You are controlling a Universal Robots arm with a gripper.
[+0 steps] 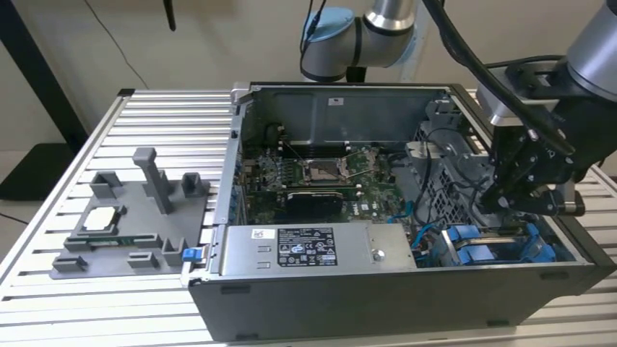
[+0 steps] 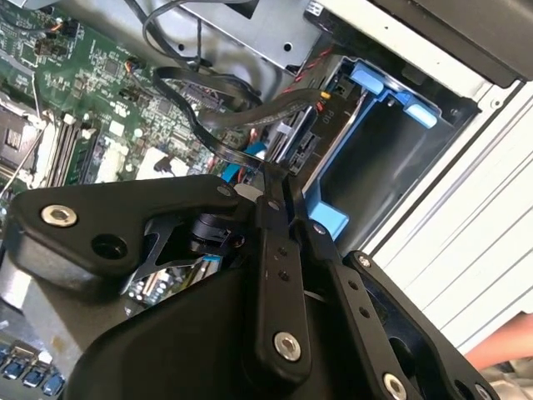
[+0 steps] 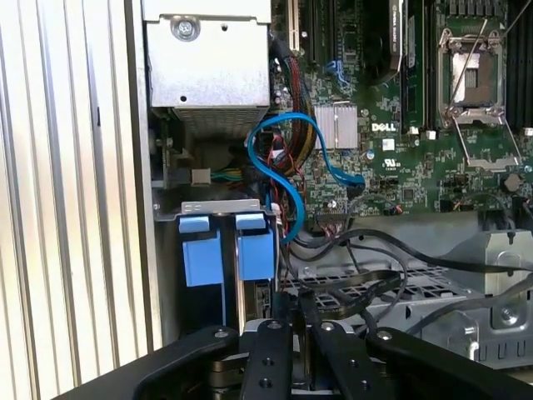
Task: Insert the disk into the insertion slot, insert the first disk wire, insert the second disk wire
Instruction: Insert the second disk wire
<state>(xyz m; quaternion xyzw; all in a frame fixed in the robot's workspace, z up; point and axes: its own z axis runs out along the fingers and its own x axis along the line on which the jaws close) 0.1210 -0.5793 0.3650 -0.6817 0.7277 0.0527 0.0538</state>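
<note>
My tool [image 2: 287, 196] is pinched shut on a black wire [image 2: 208, 133], held over the insertion slot [image 2: 375, 158] for plugging.

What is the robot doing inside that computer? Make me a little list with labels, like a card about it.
place: an open dark computer case on a slatted metal table
robot part: the gripper reaches down into the case's corner at the exterior view's right
fingers: closed together on a thin black wire
nearby: the blue-edged insertion slot, just beside the gripper
also inside: green motherboard, blue cable
on the table: grey parts holder
</note>
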